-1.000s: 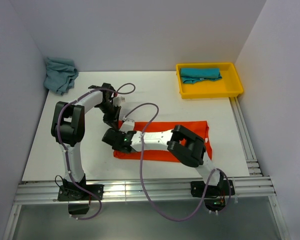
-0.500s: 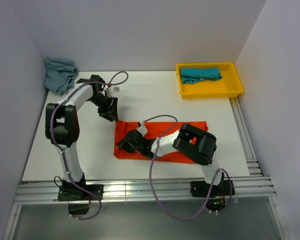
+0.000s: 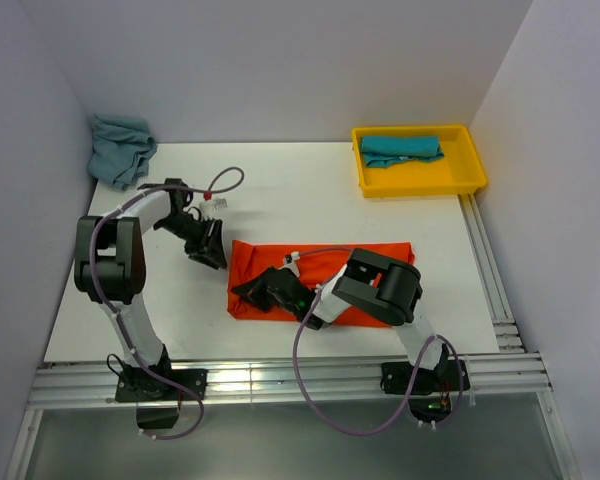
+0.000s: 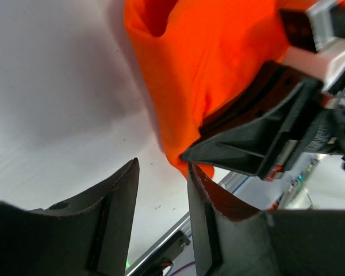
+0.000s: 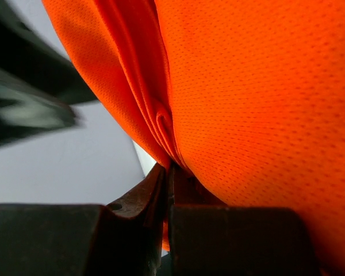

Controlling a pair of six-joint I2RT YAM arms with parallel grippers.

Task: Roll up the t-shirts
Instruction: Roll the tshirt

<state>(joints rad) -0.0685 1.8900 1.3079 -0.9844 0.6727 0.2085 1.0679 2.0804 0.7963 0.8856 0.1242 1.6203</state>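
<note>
White table (image 3: 310, 190), right pincer (image 5: 168, 172) pinching folded edge of orange t-shirt (image 3: 280, 256)

Three t-shirts in all: one orange-red t-shirt (image 3: 265, 256), one teal t-shirt (image 3: 400, 149), one grey-blue t-shirt (image 3: 120, 148). One yellow tray (image 3: 420, 186). One tabletop (image 3: 310, 190). Two arms: a left arm (image 3: 110, 265) and a right arm (image 3: 380, 285). Two claws, one per arm: left claw (image 4: 161, 172) and right claw (image 5: 168, 172). Two fingers (image 4: 118, 195) apiece, four altogether. Two purple cables (image 3: 225, 178), one along each arm.
</note>
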